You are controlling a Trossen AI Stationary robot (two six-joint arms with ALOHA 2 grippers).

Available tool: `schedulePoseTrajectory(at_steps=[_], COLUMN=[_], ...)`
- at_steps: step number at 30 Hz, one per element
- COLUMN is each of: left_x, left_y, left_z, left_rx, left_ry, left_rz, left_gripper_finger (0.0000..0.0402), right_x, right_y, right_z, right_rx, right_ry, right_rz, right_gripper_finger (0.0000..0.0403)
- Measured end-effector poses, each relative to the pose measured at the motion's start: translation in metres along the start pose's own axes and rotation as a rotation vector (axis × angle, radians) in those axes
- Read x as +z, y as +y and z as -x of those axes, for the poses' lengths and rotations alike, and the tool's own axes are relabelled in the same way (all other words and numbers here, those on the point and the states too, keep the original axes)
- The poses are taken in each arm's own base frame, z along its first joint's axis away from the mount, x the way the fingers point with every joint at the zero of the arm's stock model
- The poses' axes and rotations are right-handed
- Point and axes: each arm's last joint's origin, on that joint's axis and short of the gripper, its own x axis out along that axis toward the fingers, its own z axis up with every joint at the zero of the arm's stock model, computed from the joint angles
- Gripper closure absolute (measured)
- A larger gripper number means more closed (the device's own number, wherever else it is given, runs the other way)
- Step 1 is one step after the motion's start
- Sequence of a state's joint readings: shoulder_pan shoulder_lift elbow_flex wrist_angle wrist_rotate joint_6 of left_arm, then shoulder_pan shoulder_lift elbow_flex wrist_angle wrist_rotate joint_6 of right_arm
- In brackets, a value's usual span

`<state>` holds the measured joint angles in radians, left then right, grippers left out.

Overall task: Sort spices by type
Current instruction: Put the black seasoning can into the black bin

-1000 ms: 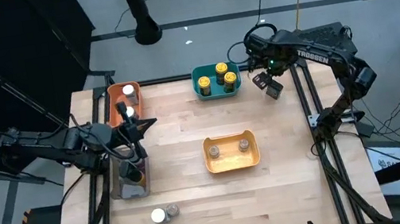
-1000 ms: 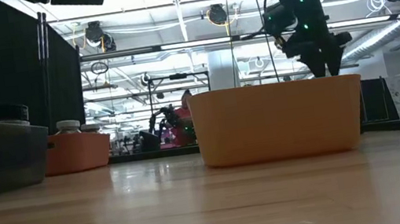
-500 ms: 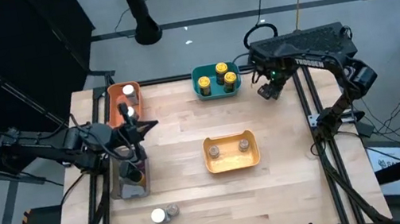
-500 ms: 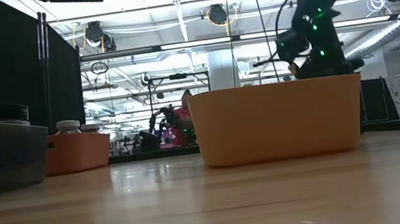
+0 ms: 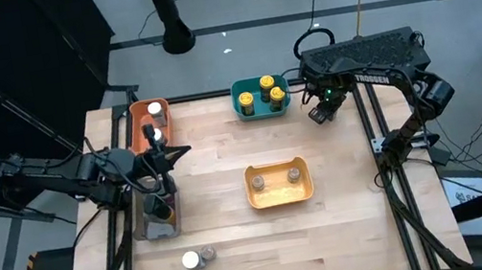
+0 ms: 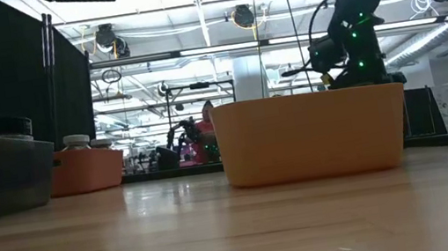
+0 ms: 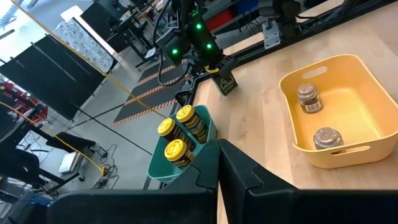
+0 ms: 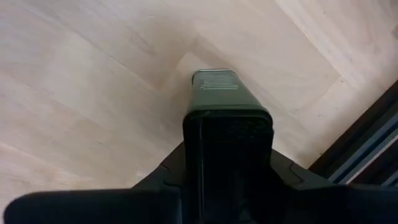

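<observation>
Two loose jars (image 5: 198, 258), near table edge: unsorted. Right gripper (image 5: 319, 112), beside teal bin (image 5: 251, 106): fingers closed on a dark green tin. Left gripper (image 5: 158, 151): closed. Approach jars from above, one at a time.

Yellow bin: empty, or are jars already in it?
Not empty. The yellow bin holds two grey-lidded jars, both upright side by side, seen lid-up in the high view and also in the left wrist view.
</observation>
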<state>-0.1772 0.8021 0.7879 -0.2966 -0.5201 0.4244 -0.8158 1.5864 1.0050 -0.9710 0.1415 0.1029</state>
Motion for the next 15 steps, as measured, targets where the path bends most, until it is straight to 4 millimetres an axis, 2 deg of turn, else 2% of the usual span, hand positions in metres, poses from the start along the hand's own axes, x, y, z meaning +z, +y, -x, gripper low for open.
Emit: schedulePoseTrajectory(at_steps=[4,6,10,15], left_x=[0.000,0.000,0.001,0.004], left_y=[-0.001,-0.002,-0.007,-0.012], left_z=[-0.001,-0.002,-0.006,-0.014], left_rx=[-0.003,-0.024,-0.124,-0.155], left_ry=[0.003,-0.004,-0.032,-0.047], left_rz=[0.002,0.019,0.015,0.065], left_gripper_finger=[0.0393,0.0393,0.0393,0.0393], right_x=[-0.003,-0.008,-0.017,-0.043], right_y=[0.000,0.001,0.009,0.041], right_z=[0.002,0.009,0.045,0.103], right_rx=[0.011,0.010,0.013,0.021], right_ry=[0.015,0.036,-0.028,-0.163], right_rz=[0.009,0.017,0.022,0.061], right_gripper_finger=[0.0305,0.0305,0.0305,0.0305])
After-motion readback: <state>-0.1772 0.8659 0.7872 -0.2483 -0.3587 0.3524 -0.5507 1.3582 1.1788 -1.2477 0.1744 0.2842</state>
